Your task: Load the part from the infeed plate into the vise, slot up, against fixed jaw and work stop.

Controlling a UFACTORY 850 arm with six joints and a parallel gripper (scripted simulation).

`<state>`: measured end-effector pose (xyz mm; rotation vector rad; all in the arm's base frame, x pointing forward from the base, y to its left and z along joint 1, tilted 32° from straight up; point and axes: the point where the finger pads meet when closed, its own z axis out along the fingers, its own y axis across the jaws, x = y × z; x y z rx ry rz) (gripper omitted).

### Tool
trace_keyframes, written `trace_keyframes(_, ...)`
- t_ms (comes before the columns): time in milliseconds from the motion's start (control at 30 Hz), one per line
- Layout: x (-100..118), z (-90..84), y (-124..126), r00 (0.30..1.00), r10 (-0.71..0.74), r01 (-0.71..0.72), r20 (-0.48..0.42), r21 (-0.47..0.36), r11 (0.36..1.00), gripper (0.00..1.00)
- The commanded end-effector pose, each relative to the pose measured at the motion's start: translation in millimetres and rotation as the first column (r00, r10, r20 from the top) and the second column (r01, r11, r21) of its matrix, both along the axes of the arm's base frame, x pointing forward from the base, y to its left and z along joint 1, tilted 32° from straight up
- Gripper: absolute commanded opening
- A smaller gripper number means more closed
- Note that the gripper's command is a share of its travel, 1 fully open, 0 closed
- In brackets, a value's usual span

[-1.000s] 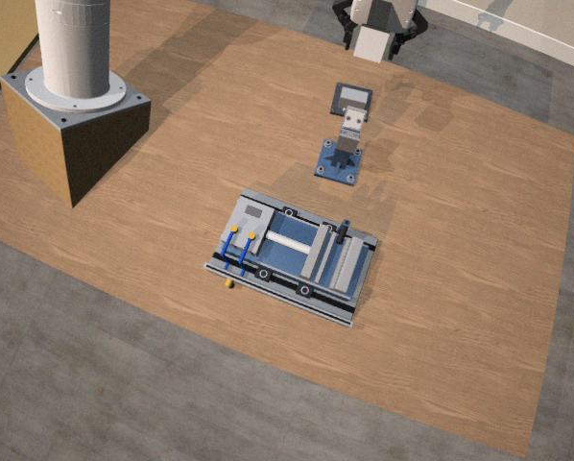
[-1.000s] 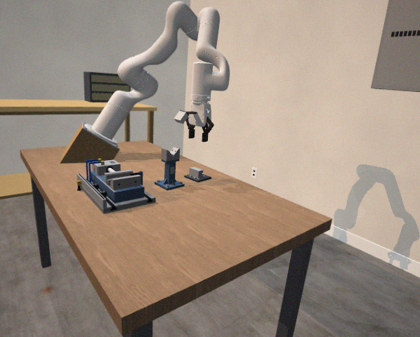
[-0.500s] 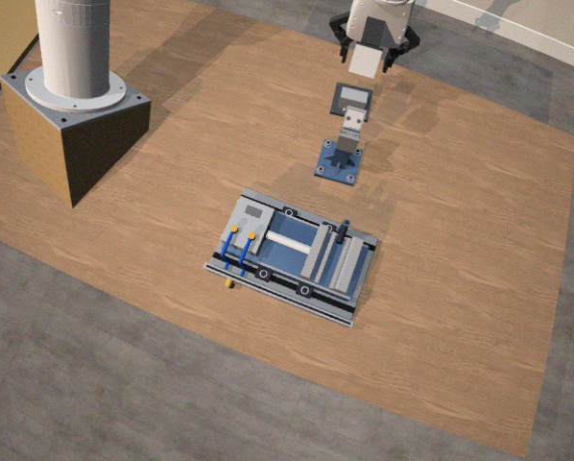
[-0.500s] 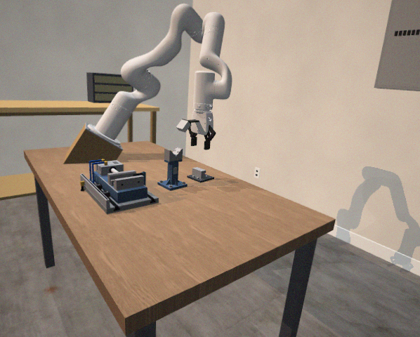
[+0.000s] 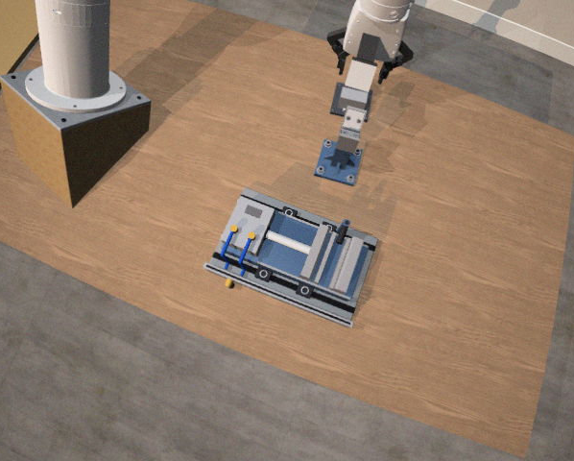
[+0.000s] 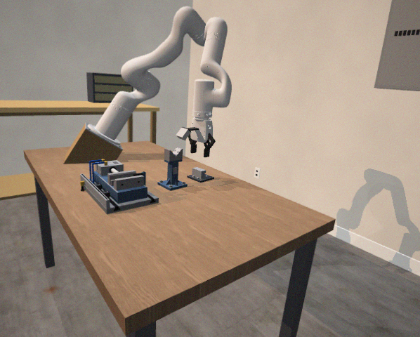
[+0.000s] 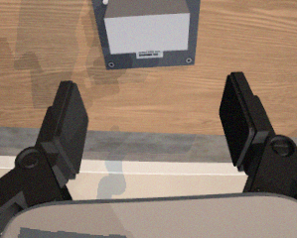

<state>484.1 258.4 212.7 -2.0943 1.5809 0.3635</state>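
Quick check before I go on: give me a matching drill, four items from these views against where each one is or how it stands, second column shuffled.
Things:
1. part
2. gripper
3. V-block
4. vise

States:
A. open, nothing between the jaws
B. atop a blue post, nothing resting in it
C. on the infeed plate
D. open, in the air, holding nothing

Pairs: 1-C, 2-D, 3-B, 4-A

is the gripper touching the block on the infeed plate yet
Apart. The exterior view shows the open gripper hanging well above the block on the infeed plate, with bare wall between them.
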Motion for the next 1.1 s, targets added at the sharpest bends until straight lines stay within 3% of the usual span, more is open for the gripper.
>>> trace_keyframes(0,1.1,-2.6,2.1,1.0,-0.001,0.001,0.002,0.001,1.0,0.89)
trace_keyframes(1067,5.8,-52.8,33.8,1.0,-0.001,0.001,0.002,0.001,1.0,0.89)
